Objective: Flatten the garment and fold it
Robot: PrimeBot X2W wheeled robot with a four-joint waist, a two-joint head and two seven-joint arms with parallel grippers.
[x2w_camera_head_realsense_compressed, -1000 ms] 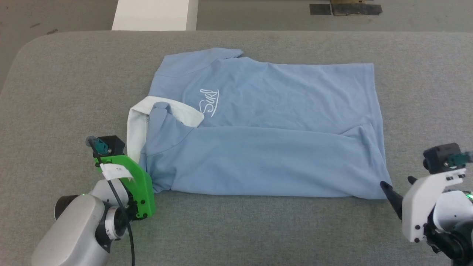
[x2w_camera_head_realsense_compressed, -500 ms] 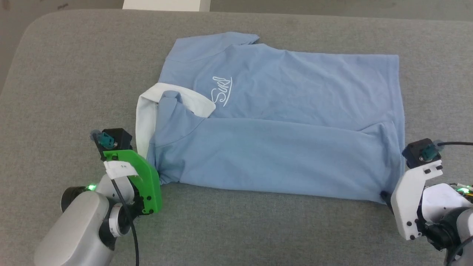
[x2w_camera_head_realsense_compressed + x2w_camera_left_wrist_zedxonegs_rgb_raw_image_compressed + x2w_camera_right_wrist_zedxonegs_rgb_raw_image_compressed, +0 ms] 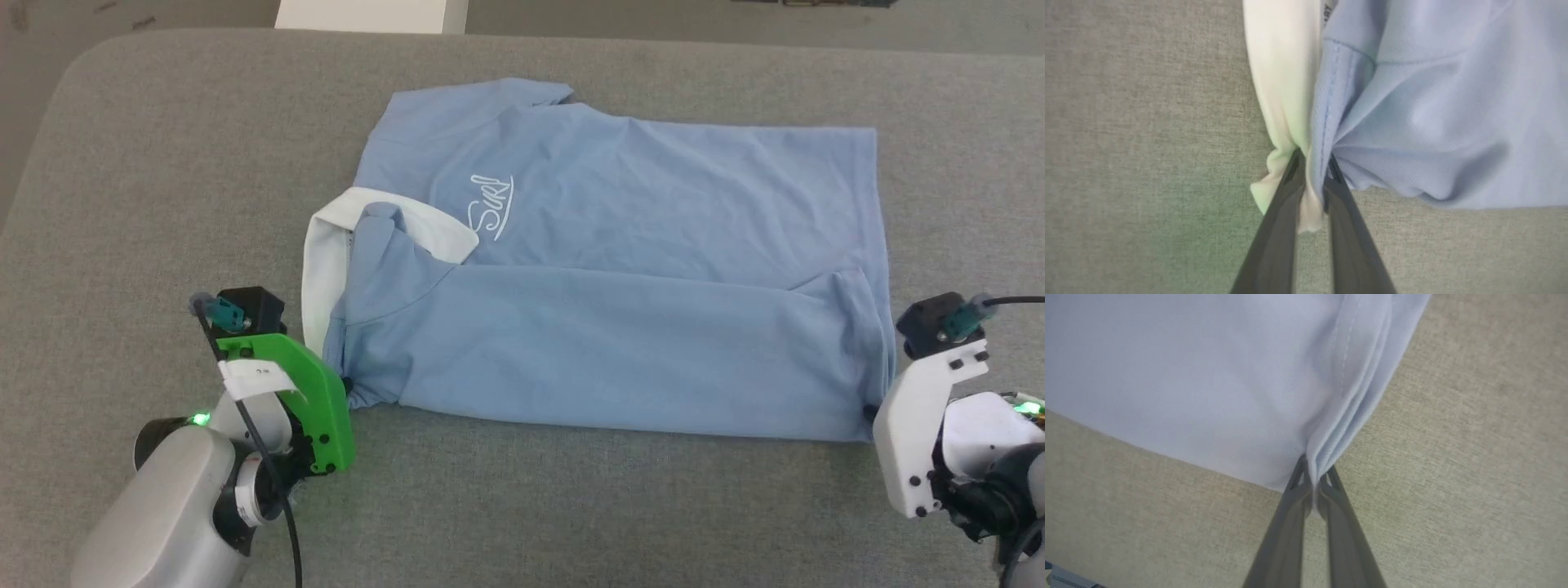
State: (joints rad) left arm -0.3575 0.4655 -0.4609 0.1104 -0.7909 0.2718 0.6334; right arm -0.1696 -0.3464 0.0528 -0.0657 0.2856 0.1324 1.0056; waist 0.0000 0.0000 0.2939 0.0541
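While the polo shirt (image 3: 620,269) lies half-folded on the grey table (image 3: 163,180), its seven-o'clock collar corner pinched by the left gripper (image 3: 1312,167) and its five-o'clock hem corner by the right gripper (image 3: 1314,477), the next fold likely needs both lifting toward twelve

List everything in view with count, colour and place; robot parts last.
polo shirt: one, light blue, partly folded on the table
collar: one, white, shirt's left end
logo: one, white cursive, beside the collar
table: one, grey fabric, under the shirt
panel: one, white, beyond the table's far edge
left gripper: one, green mount, shut on the collar-end near corner
right gripper: one, white mount, shut on the near hem corner
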